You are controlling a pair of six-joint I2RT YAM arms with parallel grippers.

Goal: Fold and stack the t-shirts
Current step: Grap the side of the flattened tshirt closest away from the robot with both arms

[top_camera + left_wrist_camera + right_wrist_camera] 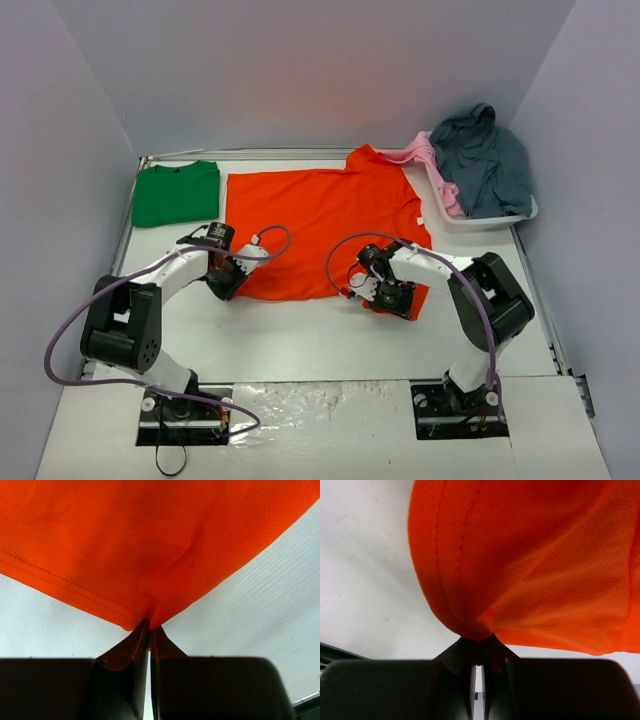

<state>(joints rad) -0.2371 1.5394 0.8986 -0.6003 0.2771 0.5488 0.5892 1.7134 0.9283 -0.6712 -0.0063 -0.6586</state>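
The orange t-shirt point(320, 225) lies spread across the middle of the table, its neck toward the right. My left gripper point(228, 283) is shut on its near left corner; in the left wrist view the cloth point(150, 550) is pinched at the hem between the closed fingertips point(149, 629). At the near right edge, by the sleeve, my right gripper point(385, 297) is shut on a bunched fold of the same shirt point(530, 565), with its tips point(479, 642) squeezing it. A green t-shirt point(176, 193) lies folded at the far left.
A white bin point(490, 213) at the far right holds a grey-blue garment point(485, 155) and a pink one point(425, 155) hanging over its rim. Pale walls enclose the table on three sides. Cables loop over both arms.
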